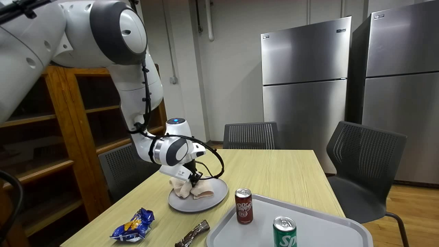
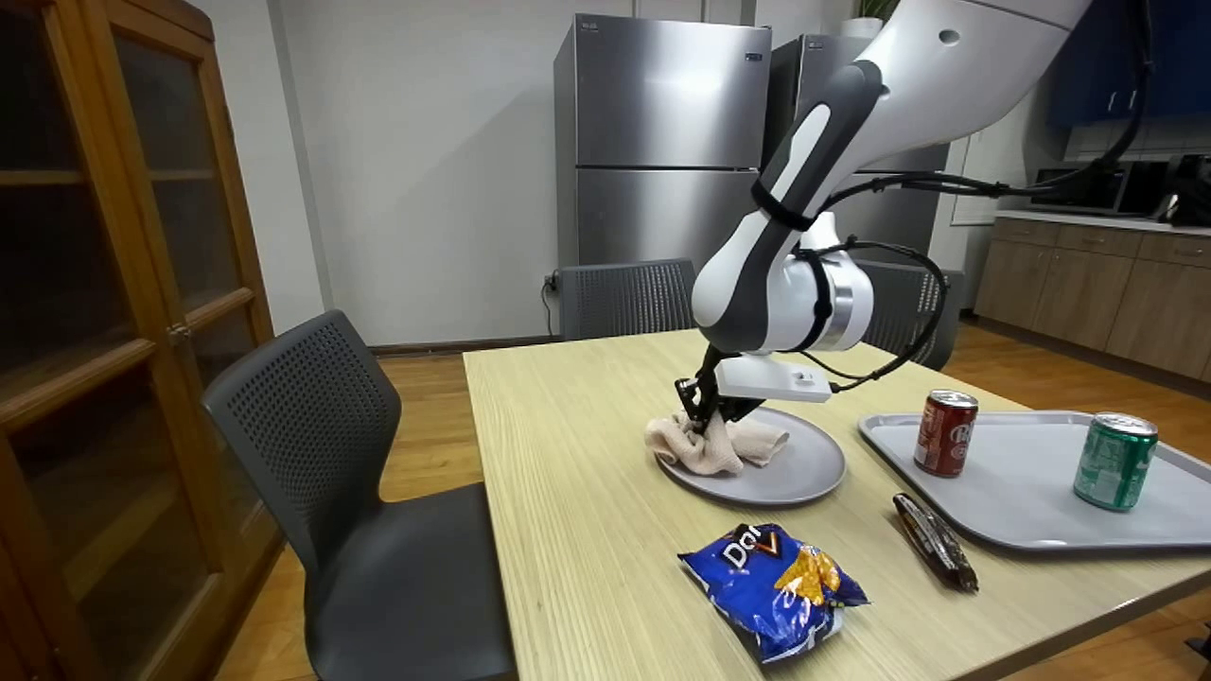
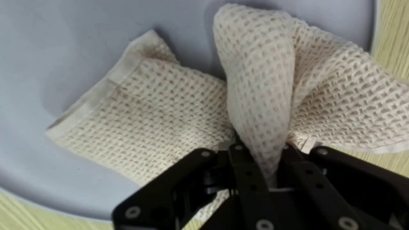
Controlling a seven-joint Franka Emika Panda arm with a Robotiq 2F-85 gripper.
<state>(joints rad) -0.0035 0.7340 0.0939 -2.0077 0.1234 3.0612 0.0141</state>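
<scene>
One beige cloth [image 3: 260, 83] is held by a bunched fold between the jaws, which are drawn almost together around it. The rest of the cloth is draped over one grey plate [image 2: 804, 463] and partly past its rim. On the tabletop [image 2: 568, 473], one blue chip bag [image 2: 776, 586] and one dark wrapped bar [image 2: 935, 544] are laid. One red can [image 2: 946, 435] and one green can [image 2: 1114, 463] are stood upright on one grey tray [image 2: 1022, 492]. In both exterior views, three dark chairs [image 2: 303, 416] are seen.
</scene>
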